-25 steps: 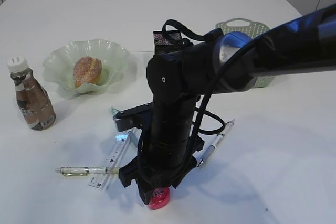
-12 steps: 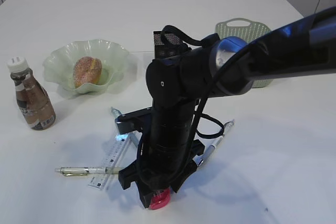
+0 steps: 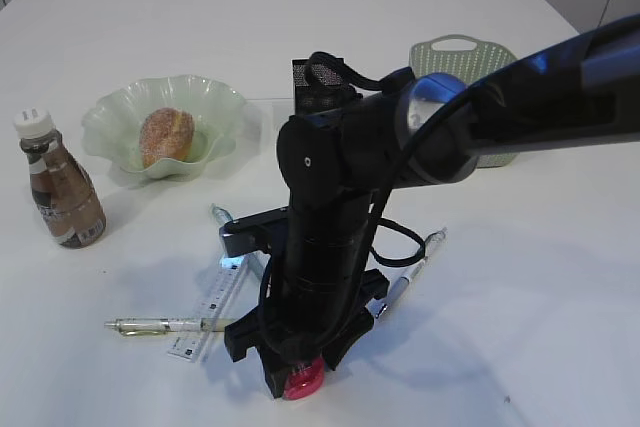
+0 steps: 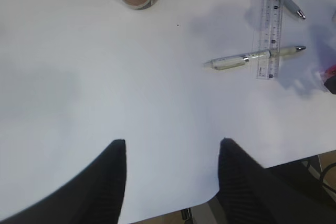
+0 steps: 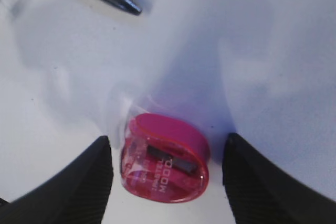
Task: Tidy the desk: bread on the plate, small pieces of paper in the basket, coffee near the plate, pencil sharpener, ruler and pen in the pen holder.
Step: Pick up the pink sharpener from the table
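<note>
Two arms | right gripper spread open, straddling pink pencil sharpener at near desk edge, long axis across jaws, untouched | left gripper open, empty, farther left.

Matt white desk; glossy translucent pink plastic pencil sharpener; ribbed matt black gripper fingers; clear plastic ruler; translucent glassy ruffled plate; sugar-dusted bread; perforated plastic basket; black mesh pen holder.
</note>
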`<state>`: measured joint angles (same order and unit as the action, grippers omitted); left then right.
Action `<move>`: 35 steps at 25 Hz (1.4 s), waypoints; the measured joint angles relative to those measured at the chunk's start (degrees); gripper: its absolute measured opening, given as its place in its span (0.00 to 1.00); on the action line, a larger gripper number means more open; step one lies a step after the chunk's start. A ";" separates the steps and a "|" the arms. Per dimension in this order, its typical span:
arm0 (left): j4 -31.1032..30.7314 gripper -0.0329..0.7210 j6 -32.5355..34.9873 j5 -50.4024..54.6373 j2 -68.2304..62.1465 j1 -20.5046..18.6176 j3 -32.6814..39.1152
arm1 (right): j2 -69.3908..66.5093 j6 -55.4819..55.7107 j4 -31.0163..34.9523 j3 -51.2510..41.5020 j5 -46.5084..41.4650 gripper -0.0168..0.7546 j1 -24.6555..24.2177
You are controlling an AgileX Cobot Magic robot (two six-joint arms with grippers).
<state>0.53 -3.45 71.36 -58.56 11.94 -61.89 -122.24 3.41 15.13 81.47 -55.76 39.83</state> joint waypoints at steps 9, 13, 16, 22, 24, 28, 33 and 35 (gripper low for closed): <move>-0.53 0.57 0.00 0.00 0.00 0.00 0.00 | -0.22 0.20 0.08 0.32 -0.63 0.70 0.00; -0.53 0.57 0.00 0.00 0.00 0.00 0.00 | -0.25 0.34 -0.54 0.32 -0.77 0.65 0.00; -1.31 0.57 0.00 0.00 0.00 0.00 0.00 | -0.35 0.34 -1.36 0.32 -1.11 0.56 0.00; -1.53 0.57 0.00 0.00 0.00 0.00 0.00 | -0.35 0.34 -1.62 0.32 -1.69 0.53 0.00; -1.53 0.57 0.00 0.00 0.00 0.00 0.00 | -0.35 0.34 -2.00 0.32 -1.80 0.52 0.00; -1.53 0.57 0.00 0.00 0.00 0.00 0.00 | -0.35 0.34 -2.52 0.44 -2.28 0.51 0.00; -1.53 0.57 0.00 0.00 0.00 0.00 0.00 | -0.80 0.34 -3.86 2.27 -4.70 0.50 0.00; -1.53 0.57 0.00 0.00 0.00 0.00 0.00 | -1.06 0.34 -4.59 3.65 -6.03 0.50 0.00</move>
<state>-1.00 -3.45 71.36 -58.56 11.94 -61.89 -123.30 3.75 10.54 85.11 -61.80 39.83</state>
